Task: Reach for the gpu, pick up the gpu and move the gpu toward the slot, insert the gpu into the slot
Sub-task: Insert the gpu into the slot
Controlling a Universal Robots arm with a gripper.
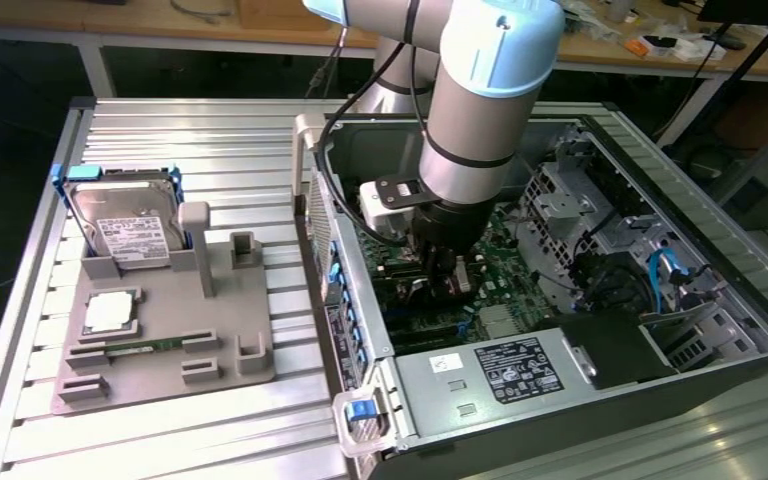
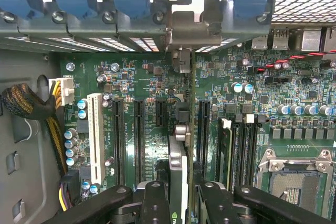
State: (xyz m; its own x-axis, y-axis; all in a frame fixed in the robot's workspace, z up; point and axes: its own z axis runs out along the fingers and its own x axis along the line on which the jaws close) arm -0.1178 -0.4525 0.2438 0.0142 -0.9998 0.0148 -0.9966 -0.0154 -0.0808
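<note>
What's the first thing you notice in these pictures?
The big grey robot arm plunging into the open computer case on the exterior view's right. Its claw grips the gpu edge-on above the green motherboard. On the exterior view's left, a silver hard drive stands in a grey holder.

1. No word, brand or number can be read anywhere.
2. The white printed label (image 1: 132, 237) on the silver rectangular hard drive, well away from the claw (image 1: 444, 280), carries print too small to read.
3. The black-and-white sticker (image 1: 518, 368) on the grey metal power-supply box near the claw is likewise illegible.
</note>
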